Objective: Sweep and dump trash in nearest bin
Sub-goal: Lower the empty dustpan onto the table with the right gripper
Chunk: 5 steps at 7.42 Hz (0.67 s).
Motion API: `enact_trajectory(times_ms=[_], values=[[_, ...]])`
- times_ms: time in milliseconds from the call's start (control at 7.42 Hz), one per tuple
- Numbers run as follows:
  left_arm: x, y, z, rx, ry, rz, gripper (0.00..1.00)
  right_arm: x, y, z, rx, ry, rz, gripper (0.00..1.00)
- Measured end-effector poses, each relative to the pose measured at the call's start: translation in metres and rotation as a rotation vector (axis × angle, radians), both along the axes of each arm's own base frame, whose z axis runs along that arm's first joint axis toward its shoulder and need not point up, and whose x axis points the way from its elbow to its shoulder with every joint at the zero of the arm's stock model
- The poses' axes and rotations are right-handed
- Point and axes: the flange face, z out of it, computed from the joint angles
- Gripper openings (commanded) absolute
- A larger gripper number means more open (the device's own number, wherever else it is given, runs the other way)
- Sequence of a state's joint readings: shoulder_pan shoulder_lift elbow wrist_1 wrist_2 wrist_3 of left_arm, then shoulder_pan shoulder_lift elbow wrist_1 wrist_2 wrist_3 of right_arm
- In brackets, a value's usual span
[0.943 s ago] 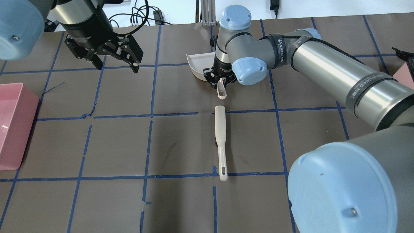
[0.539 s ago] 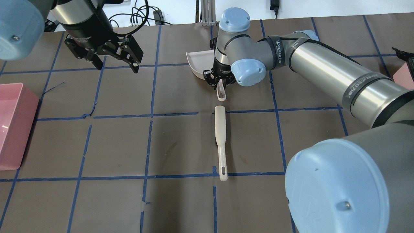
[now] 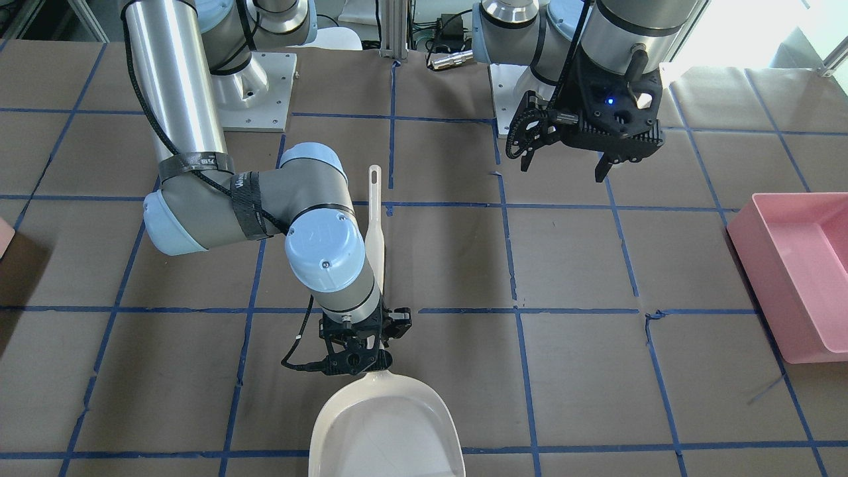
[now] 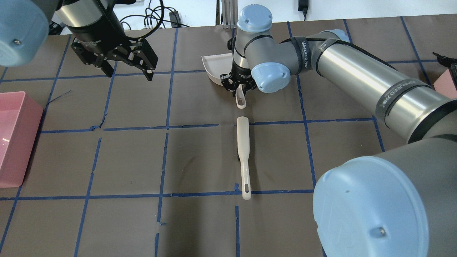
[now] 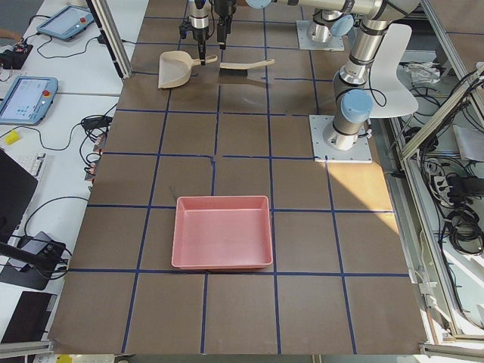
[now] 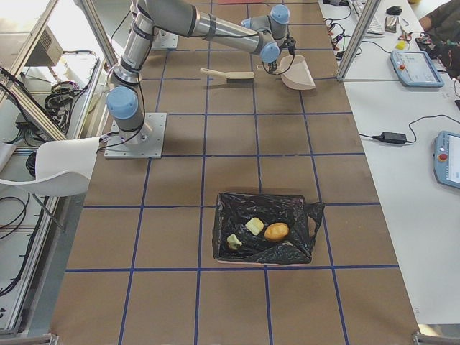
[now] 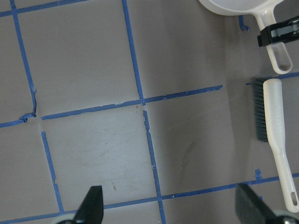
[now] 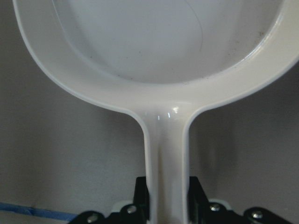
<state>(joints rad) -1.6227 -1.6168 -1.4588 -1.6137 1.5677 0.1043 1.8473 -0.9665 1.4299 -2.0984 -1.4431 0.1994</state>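
While the left pincer hangs spread apart, the right pincer, pointing down, clamps the dustpan handle, possibly raised.

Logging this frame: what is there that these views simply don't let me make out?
Bin: overhead view, cut by the right edge; only a corner shows, inside unseen.
Dustpan: front-facing view, front lip cut by the bottom edge; overhead, the right arm covers part of it.
Brush bristles: overhead, hidden under the brush's own back.
Items in the black bag: exterior right view, too small to identify.
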Motion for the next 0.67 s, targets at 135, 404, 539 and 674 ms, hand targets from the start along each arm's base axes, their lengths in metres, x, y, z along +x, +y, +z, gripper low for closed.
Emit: enact_trajectory(times_ms=[135, 404, 539, 674], values=[[-0.0001, 0.0, 0.0, 0.0, 0.0, 0.0, 1.0, 0.0005, -0.0004, -0.0002, 0.0, 0.0, 0.004, 0.16], [0.0003, -0.0001, 0.0, 0.0, 0.0, 0.001, 1.0, 0.0009, -0.0004, -0.0018, 0.002, 0.0, 0.008, 0.46], [0.0005, -0.0002, 0.0, 0.0, 0.0, 0.001, 1.0, 0.0011, -0.0006, -0.0019, 0.002, 0.0, 0.008, 0.51], [0.0006, -0.0002, 0.0, 0.0, 0.0, 0.001, 1.0, 0.0013, -0.0008, -0.0017, 0.0, -0.002, 0.009, 0.63]])
